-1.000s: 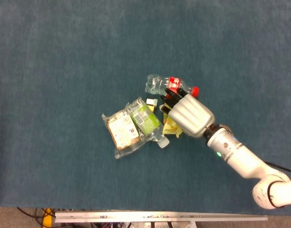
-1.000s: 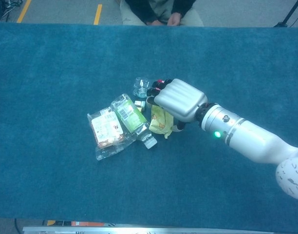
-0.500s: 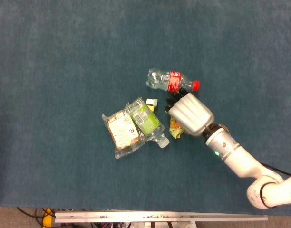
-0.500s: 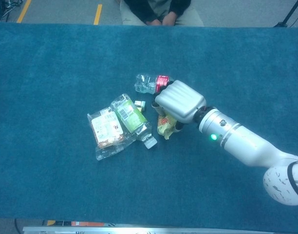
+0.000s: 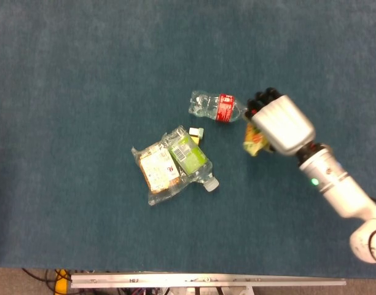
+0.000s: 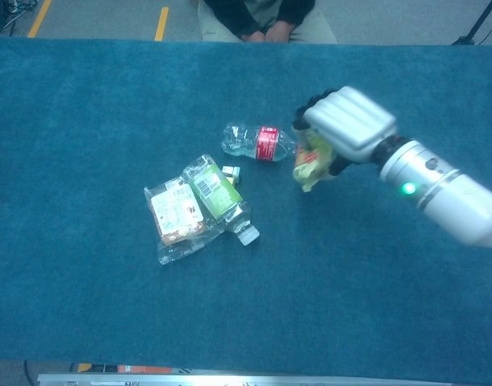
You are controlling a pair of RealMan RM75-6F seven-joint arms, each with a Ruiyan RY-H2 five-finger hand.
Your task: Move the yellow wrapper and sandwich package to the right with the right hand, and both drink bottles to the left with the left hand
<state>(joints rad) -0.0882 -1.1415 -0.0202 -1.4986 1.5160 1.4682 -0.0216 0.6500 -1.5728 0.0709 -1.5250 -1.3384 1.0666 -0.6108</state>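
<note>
The right robot hand [image 6: 342, 129] appears clamped on the yellow wrapper [image 6: 309, 164], a light, crinkly, slippery thing best pinched by its bunched middle.

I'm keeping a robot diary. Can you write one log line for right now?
right hand: holds yellow wrapper, lifted | left hand: not in view | bottles, sandwich package: on table

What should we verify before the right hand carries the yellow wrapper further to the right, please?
1. Wrapper held: ok, right hand grips yellow wrapper.
2. Wrapper off the pile: ok, apart from sandwich package.
3. Red-label bottle clearance: not ok, its cap end lies right beside the hand.
4. Green-label bottle: ok, lying partly on the sandwich package, apart from the hand.
5. Wrapper lifted off the table: ok.
6. Left hand ready: cannot tell, not in view.
</note>
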